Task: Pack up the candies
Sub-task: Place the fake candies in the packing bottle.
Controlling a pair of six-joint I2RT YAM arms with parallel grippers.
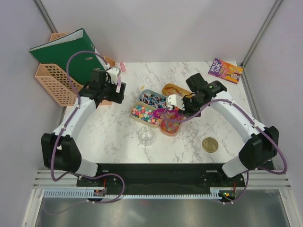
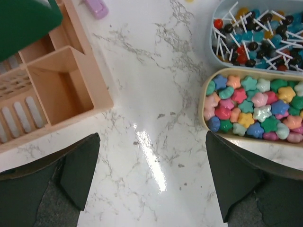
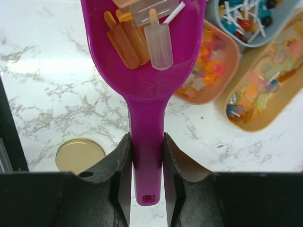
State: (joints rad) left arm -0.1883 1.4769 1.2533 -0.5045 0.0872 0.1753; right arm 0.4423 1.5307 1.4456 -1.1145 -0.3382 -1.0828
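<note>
At the upper left of the top view a peach basket (image 1: pixel 51 84) stands at the edge of the table (image 1: pixel 113 137) with a green binder (image 1: pixel 64 53) leaning in it. Just right of the basket hangs the left tool (image 2: pixel 151 158), its two dark fingers (image 2: pixel 80 170) spread wide with nothing between them, only bare marble below.

In the middle of the frame lie the trays. The candies (image 2: pixel 251 106) fill them: coloured stars in a tan tray (image 1: pixel 133 112), lollipops with white sticks in a blue-grey tray (image 1: pixel 143 94) just behind it, and orange gummies in a pink tray (image 3: pixel 235 56). An orange tray (image 1: pixel 166 88) sits behind these (partly hidden by the right arm). A clear glass jar (image 1: pixel 145 135) stands in front of the trays, apart from them.

The right tool (image 3: pixel 147 156) is clamped on the handle of a magenta scoop (image 3: pixel 147 80), both fingers pressed against its sides. The scoop's bowl is over the pink tray and carries a few lolly-shaped candies, two orange and one pale.

Toward the lower right a round gold lid (image 1: pixel 209 144) lies flat, well apart from the trays. In the upper right corner is a purple book (image 1: pixel 225 71).
</note>
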